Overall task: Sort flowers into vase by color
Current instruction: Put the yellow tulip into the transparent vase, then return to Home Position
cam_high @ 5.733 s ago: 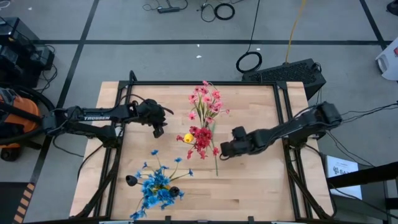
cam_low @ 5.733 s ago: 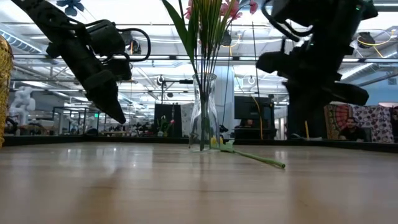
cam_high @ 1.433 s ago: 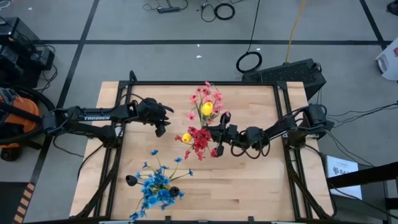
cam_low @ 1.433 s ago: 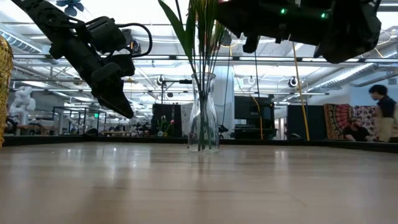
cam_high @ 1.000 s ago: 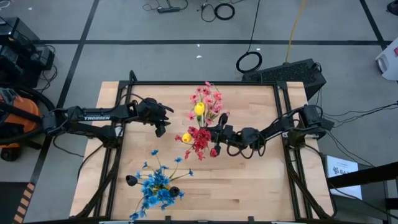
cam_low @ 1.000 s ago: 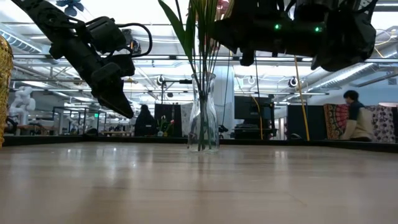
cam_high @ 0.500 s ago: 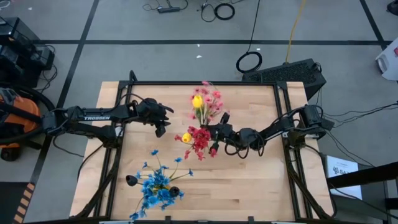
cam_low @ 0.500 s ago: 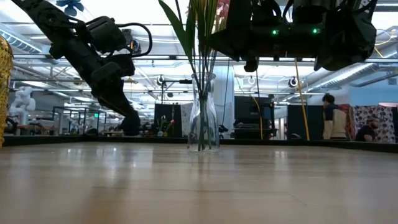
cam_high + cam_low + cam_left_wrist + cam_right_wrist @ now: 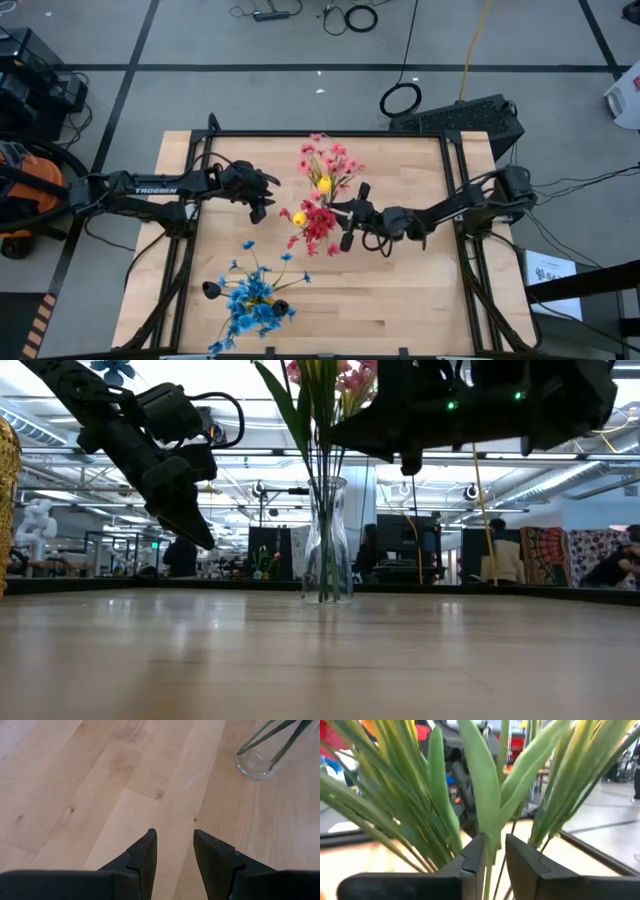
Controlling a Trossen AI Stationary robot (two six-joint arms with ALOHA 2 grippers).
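Note:
A clear glass vase (image 9: 328, 542) stands mid-table on its base and holds green stems with pink blossoms (image 9: 326, 161). Red blossoms (image 9: 320, 223) and a yellow bud (image 9: 299, 219) show beside them from above. Another yellow bud (image 9: 324, 184) sits just ahead of my right gripper (image 9: 347, 214), which hovers level above the vase mouth (image 9: 400, 422), slightly open around a green stem. Blue flowers (image 9: 250, 296) stand near the table's near-left corner. My left gripper (image 9: 173, 851) hangs open above bare wood left of the vase (image 9: 257, 762). My right gripper is letting go of one thin green stem (image 9: 489, 851) between its two fingers, which come level from the table's right and lie across it. The stem runs roughly upright between the fingers, among the leaves of the bunch. Leaves hide its upper end in the right wrist view.
A golden vase (image 9: 6, 500) stands at the table's left edge in the low view. Two small dark things (image 9: 211, 290) (image 9: 281, 306) flank the blue flowers. A black frame (image 9: 330, 134) runs around the table. Bare wood (image 9: 410, 290) lies on the near right. People move in the room behind.
My right gripper has moved up and toward the table's left, over the vase, and is now letting go of the stem. The yellow bud ahead of it has swung among the pink blossoms, and the pink bunch has shifted slightly toward the left.

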